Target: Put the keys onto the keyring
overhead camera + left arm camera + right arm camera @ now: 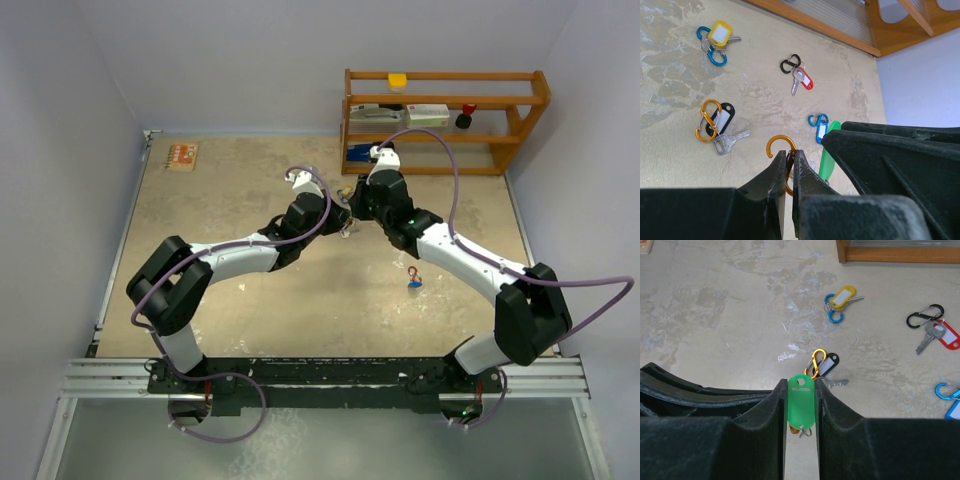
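My left gripper (790, 152) is shut on an orange carabiner keyring (779, 142), whose open hook sticks out above the fingertips. My right gripper (800, 382) is shut on a green plastic key tag (800, 400) with a small silver ring (805, 430) at its lower end; its key is hidden. The green tag also shows in the left wrist view (828, 159), just right of the carabiner. In the top view both grippers (343, 215) (360, 200) meet above the table's far middle.
On the table lie a yellow-tagged key with blue clips (720, 35), a red-tagged key on a black clip (799, 76), a black-tagged key on an orange clip (716, 124) and a blue tag on a blue clip (819, 126). A wooden shelf (445, 120) stands behind.
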